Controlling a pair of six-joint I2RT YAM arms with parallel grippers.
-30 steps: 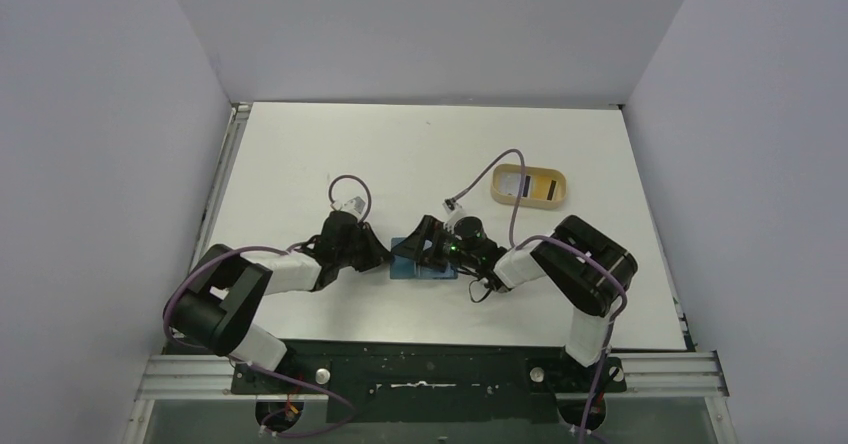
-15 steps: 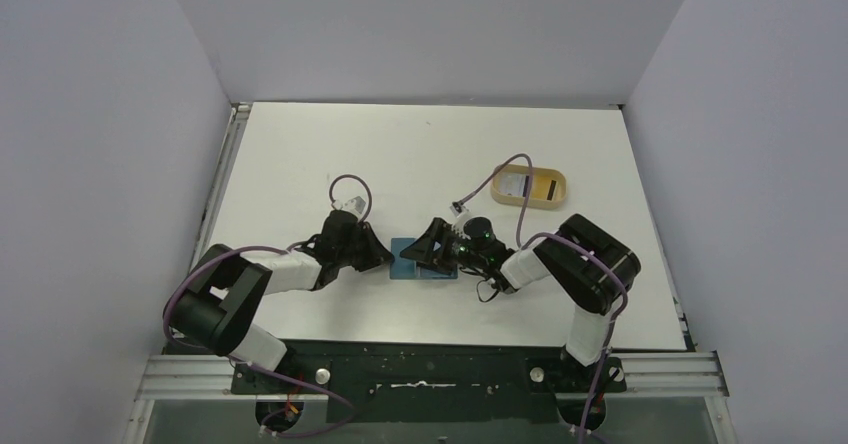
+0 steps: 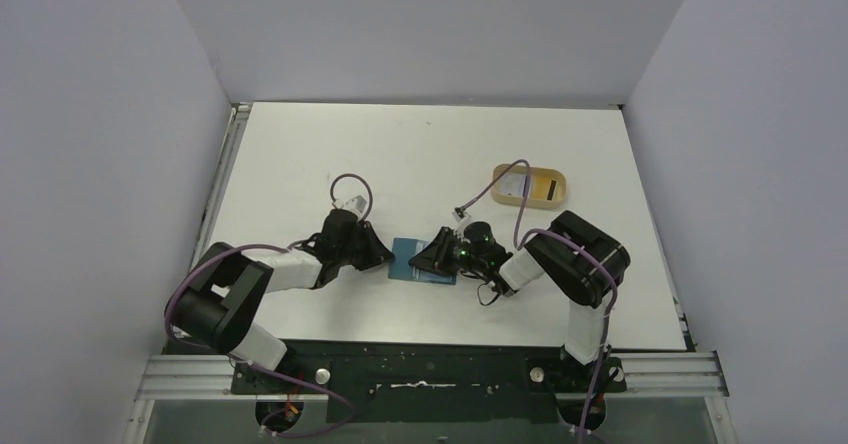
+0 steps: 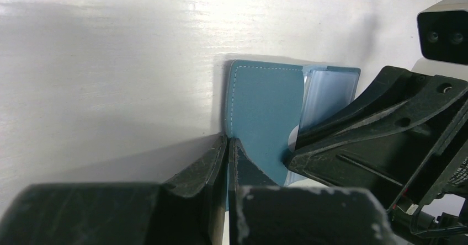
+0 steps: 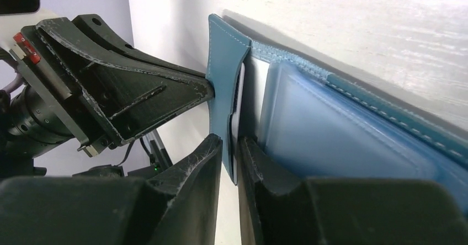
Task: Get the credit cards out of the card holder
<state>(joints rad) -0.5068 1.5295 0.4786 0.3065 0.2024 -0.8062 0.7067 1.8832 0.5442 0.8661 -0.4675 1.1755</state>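
The open wallet lies on the table, long axis left to right, its left flap nearly flat. The left pincer clamps that flap. The right pincer, narrow, straddles flap and card edge; grip unclear.

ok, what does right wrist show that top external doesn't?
Right wrist only: a pale card edge-on behind the card holder flap, the clear sleeve, and the right gripper closing on flap and card together. Top external only: the tan tray holding a striped card, up beyond the right arm. Both: the left gripper on the holder.
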